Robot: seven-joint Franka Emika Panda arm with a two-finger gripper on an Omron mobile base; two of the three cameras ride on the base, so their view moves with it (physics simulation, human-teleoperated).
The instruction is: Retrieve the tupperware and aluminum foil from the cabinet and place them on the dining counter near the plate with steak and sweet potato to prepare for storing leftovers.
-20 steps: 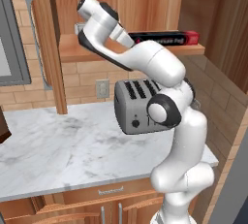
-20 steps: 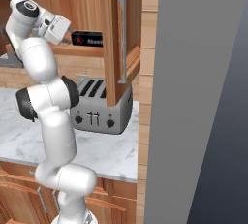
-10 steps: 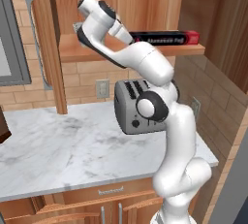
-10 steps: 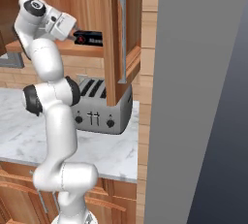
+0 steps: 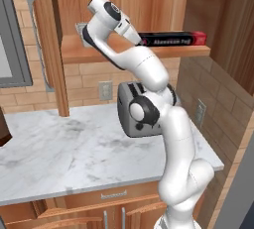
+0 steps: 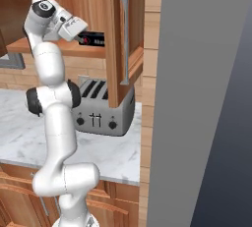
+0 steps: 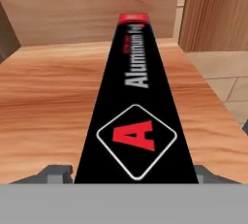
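The aluminum foil, a long black carton with a red emblem, lies on the wooden shelf of the open cabinet. In the hand view the aluminum foil runs away from me along the shelf. My gripper is at the carton's near end, open, with one fingertip close beside each long side. From the bases my gripper is at the carton's left end. The pale grey tupperware stands further left on the shelf, partly hidden by my arm. The dining counter and the plate are out of view.
A silver toaster stands on the marble worktop below the shelf. The cabinet door hangs open to the right of my hand. A brick wall closes the right side.
My hand has reached further into the cabinet, up to the carton's end. The jaws have started to narrow around it.
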